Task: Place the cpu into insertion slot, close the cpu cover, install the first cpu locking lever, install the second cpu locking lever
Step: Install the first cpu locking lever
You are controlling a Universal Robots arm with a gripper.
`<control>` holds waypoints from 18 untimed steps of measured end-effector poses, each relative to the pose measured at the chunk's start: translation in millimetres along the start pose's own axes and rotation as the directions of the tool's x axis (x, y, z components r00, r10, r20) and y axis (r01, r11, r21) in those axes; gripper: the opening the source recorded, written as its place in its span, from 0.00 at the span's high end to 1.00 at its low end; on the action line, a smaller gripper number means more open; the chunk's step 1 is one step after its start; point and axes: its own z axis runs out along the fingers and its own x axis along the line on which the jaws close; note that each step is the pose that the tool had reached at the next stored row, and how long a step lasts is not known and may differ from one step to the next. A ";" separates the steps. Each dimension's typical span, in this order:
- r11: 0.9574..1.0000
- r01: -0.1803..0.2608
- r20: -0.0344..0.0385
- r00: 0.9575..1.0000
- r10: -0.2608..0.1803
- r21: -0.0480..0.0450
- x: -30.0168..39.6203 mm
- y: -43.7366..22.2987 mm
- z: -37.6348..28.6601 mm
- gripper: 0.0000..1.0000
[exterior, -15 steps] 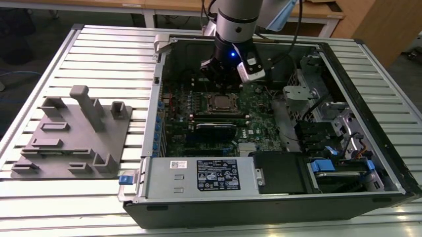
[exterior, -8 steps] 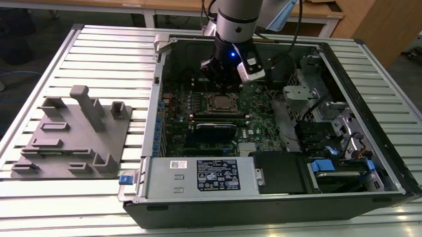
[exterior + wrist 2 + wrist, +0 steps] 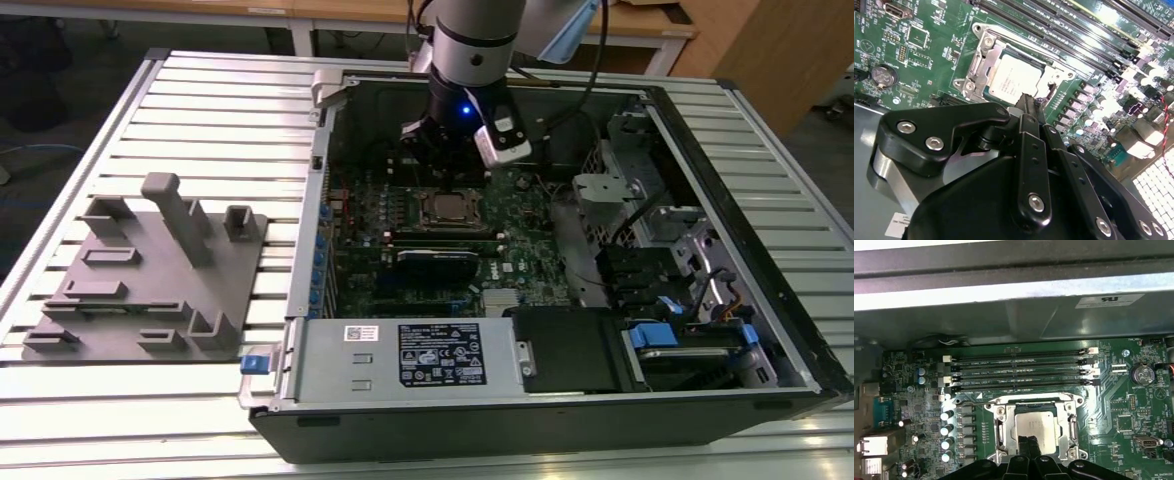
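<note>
The cpu (image 3: 1036, 426) sits flat in the slot (image 3: 1026, 407), cover (image 3: 1070, 422) down around it, we think. Our tool (image 3: 1028, 442) hovers right at its edge, tips pinched narrow, holding nothing. We'd press evenly, no sideways shove.

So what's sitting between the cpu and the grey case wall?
Four long black memory slots run between the cpu and the case wall, in the first wrist view.

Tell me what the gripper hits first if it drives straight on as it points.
Most likely the cpu, on its metal top near one edge, though the gap from the gripper is unclear.
</note>
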 end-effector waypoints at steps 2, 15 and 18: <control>1.000 0.000 0.000 1.000 0.000 0.000 0.0 0.0 0.0 0.90; 1.000 0.000 0.000 1.000 0.000 0.000 0.3 0.0 -1.5 0.90; 1.000 0.000 0.000 1.000 0.000 0.000 0.7 0.0 -1.5 0.90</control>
